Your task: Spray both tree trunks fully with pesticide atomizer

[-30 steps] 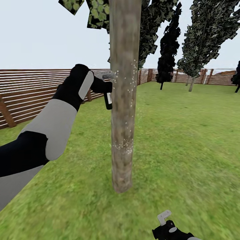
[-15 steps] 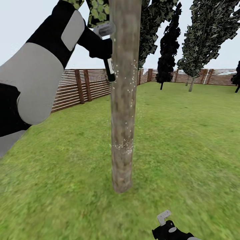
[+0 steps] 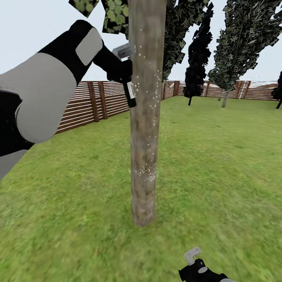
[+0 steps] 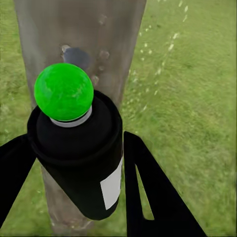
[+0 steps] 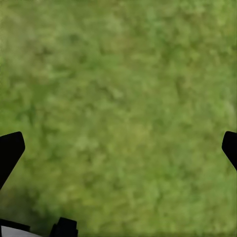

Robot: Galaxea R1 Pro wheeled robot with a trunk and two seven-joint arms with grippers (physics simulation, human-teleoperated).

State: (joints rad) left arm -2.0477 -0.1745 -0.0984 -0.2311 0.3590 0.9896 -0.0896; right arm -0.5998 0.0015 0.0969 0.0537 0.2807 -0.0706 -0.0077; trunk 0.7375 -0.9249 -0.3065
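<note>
Reaching in from the upper left of the head view, the left gripper [image 3: 122, 72] clamps the pesticide atomizer [image 3: 129, 92] right against the left edge of the tree trunk [image 3: 145, 117], the gripper's grey bracket up at the bark and the black bottle hanging below. White pesticide [image 3: 145, 171] specks dot the trunk, thickest in a band below the middle. Lawn [image 3: 219, 164] spreads all round, the slat fence [image 3: 90, 103] runs behind, dark conifers [image 3: 239, 43] stand upper right. At the bottom edge, right of centre, the right gripper [image 3: 196, 263] pokes in.

Over to the left wrist view: fingers [image 4: 148, 192] pinch the black bottle [image 4: 81, 158], a green ball above it, trunk [image 4: 79, 39] just behind, droplets [image 4: 158, 59] drifting beside.

Right wrist view: finger tips [image 5: 10, 150] spread wide over blurred grass [image 5: 118, 108]
</note>
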